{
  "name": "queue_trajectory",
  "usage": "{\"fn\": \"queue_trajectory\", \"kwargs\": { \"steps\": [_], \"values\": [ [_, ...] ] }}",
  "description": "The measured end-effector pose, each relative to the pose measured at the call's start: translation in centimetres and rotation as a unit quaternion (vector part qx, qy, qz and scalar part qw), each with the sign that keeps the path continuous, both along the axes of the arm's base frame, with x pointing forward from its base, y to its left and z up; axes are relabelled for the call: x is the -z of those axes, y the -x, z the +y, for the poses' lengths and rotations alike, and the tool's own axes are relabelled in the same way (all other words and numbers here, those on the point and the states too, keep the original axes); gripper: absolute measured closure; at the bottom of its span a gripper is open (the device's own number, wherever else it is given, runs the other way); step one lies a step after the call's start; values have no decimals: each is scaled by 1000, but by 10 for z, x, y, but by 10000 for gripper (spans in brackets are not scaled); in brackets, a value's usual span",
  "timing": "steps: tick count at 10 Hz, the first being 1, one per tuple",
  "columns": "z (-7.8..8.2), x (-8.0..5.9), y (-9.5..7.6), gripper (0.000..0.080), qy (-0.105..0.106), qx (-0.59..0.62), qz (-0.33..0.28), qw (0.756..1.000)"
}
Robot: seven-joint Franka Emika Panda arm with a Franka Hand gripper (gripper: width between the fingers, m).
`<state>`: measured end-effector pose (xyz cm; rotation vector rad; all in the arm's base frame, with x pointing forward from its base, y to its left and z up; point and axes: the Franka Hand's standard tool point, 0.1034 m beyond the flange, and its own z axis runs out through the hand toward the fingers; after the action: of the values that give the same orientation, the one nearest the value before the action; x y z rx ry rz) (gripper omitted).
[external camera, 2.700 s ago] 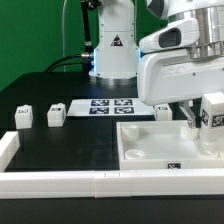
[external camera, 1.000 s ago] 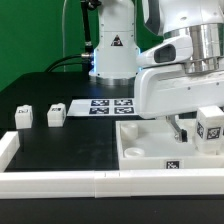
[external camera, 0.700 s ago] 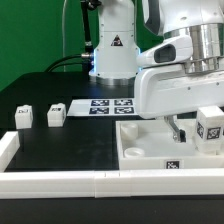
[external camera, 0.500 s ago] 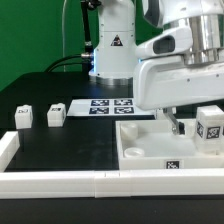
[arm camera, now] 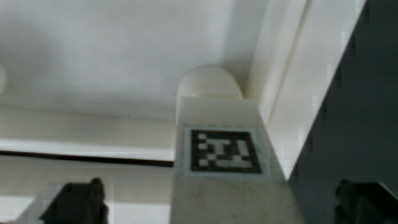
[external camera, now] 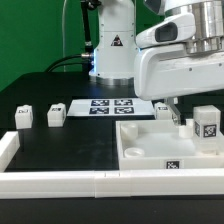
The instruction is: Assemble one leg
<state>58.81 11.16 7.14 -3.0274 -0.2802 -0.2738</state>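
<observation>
One leg [external camera: 207, 122], a small white block with a square tag, stands upright in the near corner of the large white recessed tabletop [external camera: 150, 145], at the exterior view's right. In the wrist view the same leg [arm camera: 222, 130] stands against the tabletop's [arm camera: 107, 60] raised rim. My gripper [arm camera: 222, 205] is open; its dark fingers [arm camera: 75, 202] are spread wide on either side of the leg and do not touch it. In the exterior view the hand hangs just above the leg, with one dark finger [external camera: 178, 116] showing.
Two more legs [external camera: 24, 116] [external camera: 56, 115] stand at the exterior view's left, and another [external camera: 163, 109] stands behind the tabletop. The marker board [external camera: 108, 105] lies in front of the robot base [external camera: 113, 50]. A white rail [external camera: 60, 182] runs along the table's front edge.
The gripper held the leg in the tabletop's corner. It has since opened and risen, leaving the leg standing there.
</observation>
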Motion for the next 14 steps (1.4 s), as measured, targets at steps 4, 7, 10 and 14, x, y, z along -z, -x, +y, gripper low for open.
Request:
{"fn": "queue_trajectory", "kwargs": {
  "steps": [4,7,10,14],
  "values": [
    [0,0,-5,262,0,1,6,1000],
    [0,0,-5,509,0,1,6,1000],
    [0,0,-5,509,-2,8,7,1000],
    [3,0,-5,509,-47,269,29,962]
  ]
}}
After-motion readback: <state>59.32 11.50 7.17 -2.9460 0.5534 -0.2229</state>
